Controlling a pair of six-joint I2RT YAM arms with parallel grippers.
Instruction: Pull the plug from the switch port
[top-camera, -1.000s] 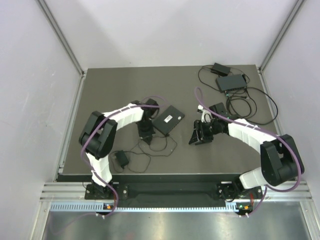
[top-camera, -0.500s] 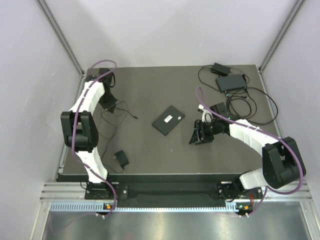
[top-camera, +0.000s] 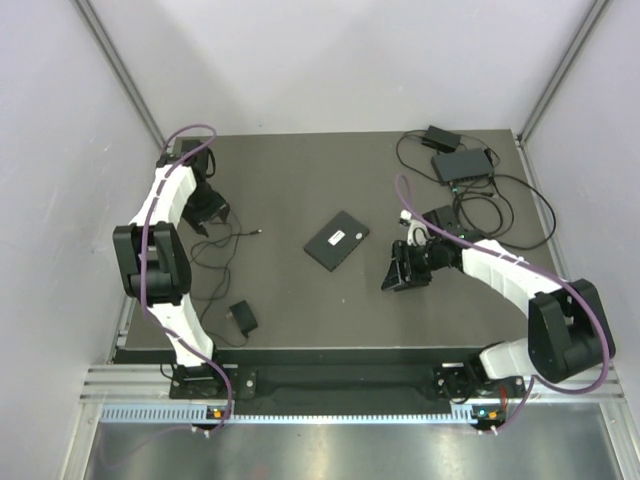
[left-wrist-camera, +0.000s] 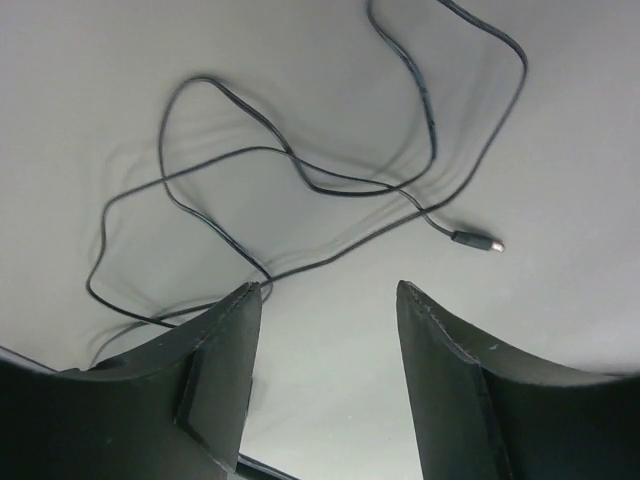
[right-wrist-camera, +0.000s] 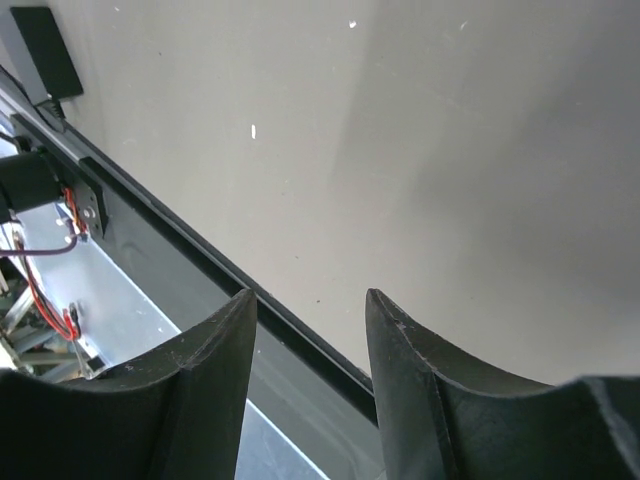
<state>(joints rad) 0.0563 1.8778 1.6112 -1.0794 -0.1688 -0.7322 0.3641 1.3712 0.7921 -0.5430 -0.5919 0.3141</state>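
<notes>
The switch (top-camera: 337, 240), a flat black box, lies alone at the middle of the table with no cable in it. The plug (top-camera: 262, 232) lies loose on the mat to its left, at the end of a thin black cable (top-camera: 222, 250). In the left wrist view the plug (left-wrist-camera: 478, 241) rests just beyond my fingertips, with the cable (left-wrist-camera: 250, 150) looped behind it. My left gripper (top-camera: 207, 220) (left-wrist-camera: 328, 288) is open and empty at the table's far left. My right gripper (top-camera: 392, 276) (right-wrist-camera: 308, 293) is open and empty, right of the switch.
The cable's black power adapter (top-camera: 240, 318) sits near the front left edge. A second black box (top-camera: 462, 165) with several cables and a small adapter (top-camera: 441, 136) lies at the back right. The table's front edge (right-wrist-camera: 200, 260) lies in front of my right gripper.
My left arm swung from the switch to the far left, dragging the cable with it. Its jaws have now opened, and the plug lies free on the mat. The right arm barely moved.
</notes>
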